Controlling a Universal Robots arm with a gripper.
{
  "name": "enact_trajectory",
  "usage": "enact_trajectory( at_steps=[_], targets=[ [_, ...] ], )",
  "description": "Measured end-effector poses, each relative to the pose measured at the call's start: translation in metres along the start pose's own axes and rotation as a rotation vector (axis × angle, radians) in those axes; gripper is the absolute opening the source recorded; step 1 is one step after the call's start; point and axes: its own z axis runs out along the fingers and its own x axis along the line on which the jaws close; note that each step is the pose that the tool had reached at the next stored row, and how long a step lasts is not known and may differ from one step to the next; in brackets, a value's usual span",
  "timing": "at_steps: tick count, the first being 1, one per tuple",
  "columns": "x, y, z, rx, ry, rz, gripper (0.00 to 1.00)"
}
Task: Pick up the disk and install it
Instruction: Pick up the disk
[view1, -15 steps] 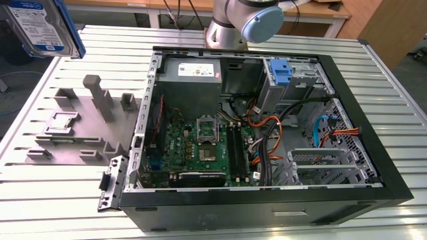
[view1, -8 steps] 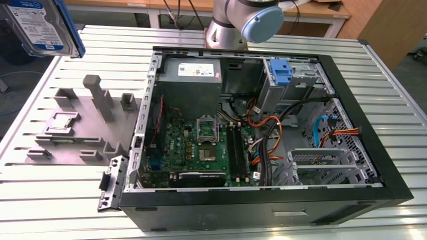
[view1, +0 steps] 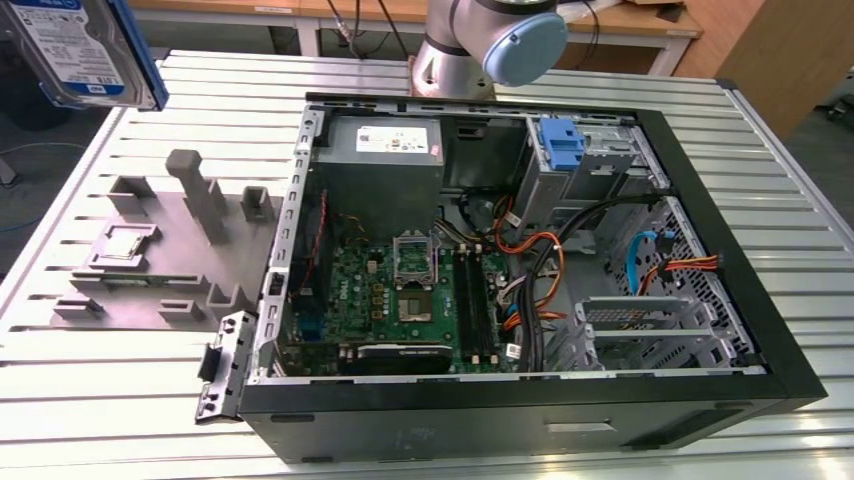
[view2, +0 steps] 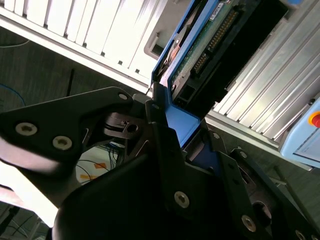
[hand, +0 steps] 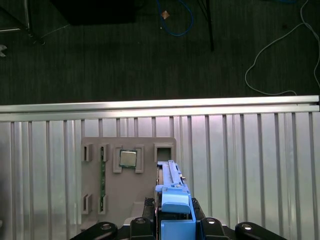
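Observation:
The disk (view1: 78, 48), a silver drive with a white-and-blue label in a blue bracket, hangs high in the air at the exterior view's upper left, above the table's corner. In the first wrist view the disk (hand: 172, 197) appears edge-on, above the grey fixture plate (hand: 127, 190). My gripper (hand: 173, 222) is shut on the disk's blue bracket. In the second wrist view the black fingers (view2: 162, 130) clamp the bracket end, with the disk's green circuit board (view2: 202, 47) facing out.
An open computer case (view1: 747, 330) lies on the slatted metal table (view1: 107, 400), with a motherboard, cables and a drive bay holding a blue bracket (view1: 562, 146). The grey fixture plate (view1: 147, 270) beside it carries a small square chip (view1: 123, 243). The arm's base (view1: 461, 55) stands behind the case.

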Motion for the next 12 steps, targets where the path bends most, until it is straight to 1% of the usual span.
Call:
enact_trajectory(
  at_steps=[12],
  targets=[
    [0.0, 0.0, -0.0021, 0.0001, 0.0004, 0.0, 0.36]
  ],
)
